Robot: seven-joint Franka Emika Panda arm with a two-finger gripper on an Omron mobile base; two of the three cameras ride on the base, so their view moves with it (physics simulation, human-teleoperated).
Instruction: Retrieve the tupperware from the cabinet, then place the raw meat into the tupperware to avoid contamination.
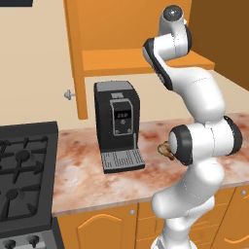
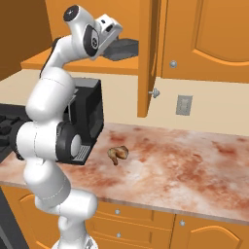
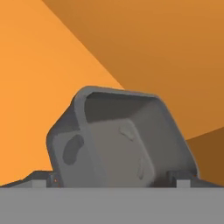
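Grey tupperware (image 3: 120, 140) sits on the cabinet (image 2: 146, 58) shelf, right in front of my claw (image 3: 114, 178). I see the claw spread wide, one fingertip either side of the box, gripping nothing. Meat (image 2: 118, 153) lies on the worktop (image 2: 194, 160) near the coffee machine (image 1: 116, 124).

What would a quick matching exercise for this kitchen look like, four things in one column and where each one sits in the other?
Things:
1. tupperware
2. raw meat
3. coffee machine
4. stove

Places:
A. open countertop, right of the coffee machine
B. left end, beside the counter
C. on the cabinet shelf, before the gripper
D. on the counter, under the cabinet shelf

Pairs: 1-C, 2-A, 3-D, 4-B
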